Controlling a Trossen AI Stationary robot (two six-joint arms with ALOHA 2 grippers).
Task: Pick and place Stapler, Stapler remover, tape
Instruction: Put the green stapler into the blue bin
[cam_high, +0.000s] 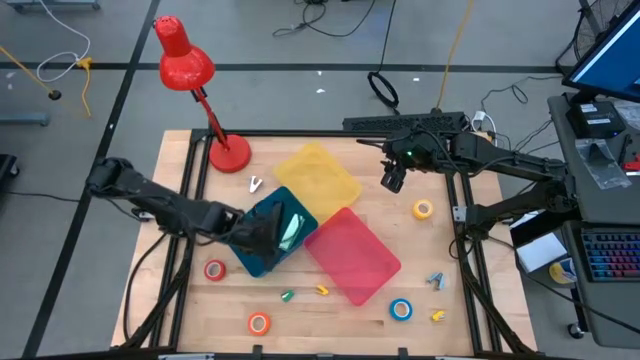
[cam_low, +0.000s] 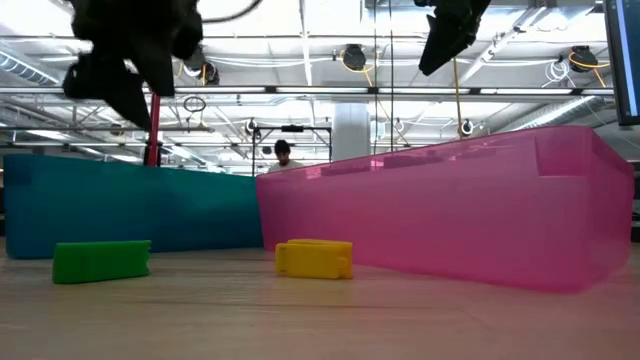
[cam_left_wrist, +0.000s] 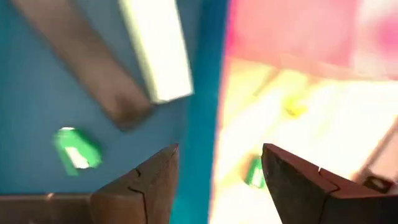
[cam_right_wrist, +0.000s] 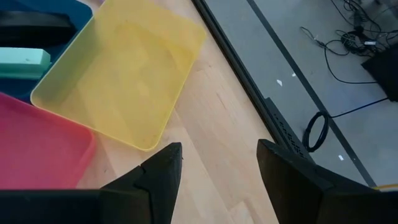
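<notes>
A mint-green stapler (cam_high: 291, 228) lies inside the teal tray (cam_high: 262, 262); it also shows in the left wrist view (cam_left_wrist: 155, 50). My left gripper (cam_high: 262, 232) hangs open and empty above that tray, its fingers (cam_left_wrist: 217, 152) on either side of the tray's wall. My right gripper (cam_high: 392, 180) is open and empty, raised above the table beside the yellow tray (cam_high: 315, 175). Tape rolls lie flat on the table: red (cam_high: 215, 270), orange (cam_high: 259, 322), blue (cam_high: 401, 309), yellow (cam_high: 423, 209). A white stapler remover (cam_high: 255, 185) and a blue one (cam_high: 435, 281) lie on the table.
A pink tray (cam_high: 352, 255) stands right of the teal one. Small green (cam_high: 287, 296) and yellow (cam_high: 322, 290) pieces lie near the front, another yellow piece (cam_high: 438, 316) at the front right. A red desk lamp (cam_high: 228, 152) stands at the far left corner.
</notes>
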